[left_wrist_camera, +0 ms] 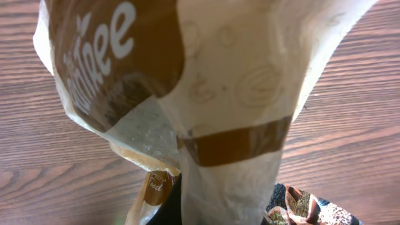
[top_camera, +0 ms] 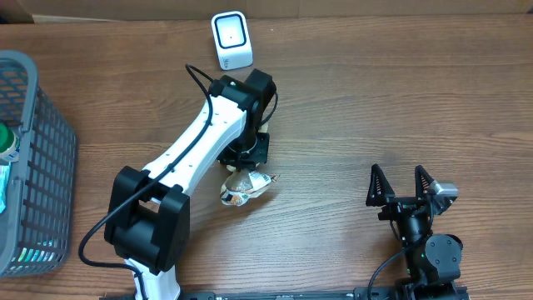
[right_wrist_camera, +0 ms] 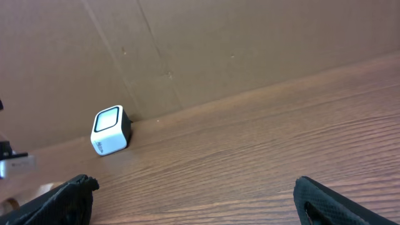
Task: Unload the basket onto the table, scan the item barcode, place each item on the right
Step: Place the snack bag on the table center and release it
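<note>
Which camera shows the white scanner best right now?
Overhead: the scanner shows whole, its window squarely facing the camera. Right wrist shows it too, but obliquely, against the cardboard wall. Left wrist misses it; the bag fills that view.

Mock shop checkout rig: wood-grain counter [top_camera: 350, 100], white barcode scanner [top_camera: 231, 40] beyond left claw [top_camera: 243, 168], grey shopping basket [top_camera: 50, 158] far to its left, cardboard backdrop [right_wrist_camera: 219, 44] behind.

left arm [top_camera: 196, 142] white links, black joint housings [top_camera: 250, 90], black cable [top_camera: 196, 77] along it, right arm [top_camera: 429, 250] all black, tapered gripper fingers [top_camera: 379, 185]
</note>
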### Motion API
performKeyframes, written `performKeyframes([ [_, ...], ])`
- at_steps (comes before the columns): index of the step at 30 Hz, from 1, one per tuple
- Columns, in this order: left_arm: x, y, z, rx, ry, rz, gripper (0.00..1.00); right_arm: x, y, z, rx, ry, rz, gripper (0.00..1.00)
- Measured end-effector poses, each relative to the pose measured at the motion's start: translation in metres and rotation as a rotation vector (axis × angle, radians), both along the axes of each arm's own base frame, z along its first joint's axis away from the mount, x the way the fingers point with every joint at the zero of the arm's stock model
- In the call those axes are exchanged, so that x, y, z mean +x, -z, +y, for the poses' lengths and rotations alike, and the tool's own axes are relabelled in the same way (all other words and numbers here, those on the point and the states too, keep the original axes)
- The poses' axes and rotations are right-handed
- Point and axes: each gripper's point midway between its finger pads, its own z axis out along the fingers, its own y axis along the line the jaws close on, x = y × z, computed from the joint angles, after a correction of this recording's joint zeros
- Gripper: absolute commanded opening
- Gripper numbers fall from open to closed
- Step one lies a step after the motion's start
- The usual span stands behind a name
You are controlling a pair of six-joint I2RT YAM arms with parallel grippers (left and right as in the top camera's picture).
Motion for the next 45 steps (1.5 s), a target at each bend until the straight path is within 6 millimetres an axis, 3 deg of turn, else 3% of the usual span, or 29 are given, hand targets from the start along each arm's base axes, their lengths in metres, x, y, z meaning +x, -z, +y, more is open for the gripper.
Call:
performKeyframes([
  [13, -0.003, 0.016, 0.002, 0.008, 0.000, 0.007, 0.04, 0.000, 0.000, 0.000, 0.000, 0.000, 0.000, 1.00],
  [25, 0.001, 0.017, 0.000, -0.002, -0.001, -0.011, 0.05, 0.000, 0.000, 0.000, 0.000, 0.000, 0.001, 1.00],
  [27, 0.004, 0.017, -0.002, -0.009, 0.000, -0.024, 0.14, 0.000, 0.000, 0.000, 0.000, 0.000, 0.000, 1.00],
  [31, 0.007, 0.018, -0.008, -0.018, 0.009, -0.045, 0.53, 0.000, 0.000, 0.000, 0.000, 0.000, 0.000, 1.00],
  [33, 0.007, 0.018, -0.011, -0.020, 0.012, -0.052, 0.61, 0.000, 0.000, 0.000, 0.000, 0.000, 0.000, 1.00],
  [41, 0.005, 0.016, -0.014, -0.019, 0.016, -0.051, 0.68, 0.000, 0.000, 0.000, -0.001, 0.000, 0.000, 1.00],
  [45, 0.014, -0.004, -0.018, -0.026, 0.016, -0.071, 0.68, 0.000, 0.000, 0.000, 0.000, 0.000, 0.000, 1.00],
])
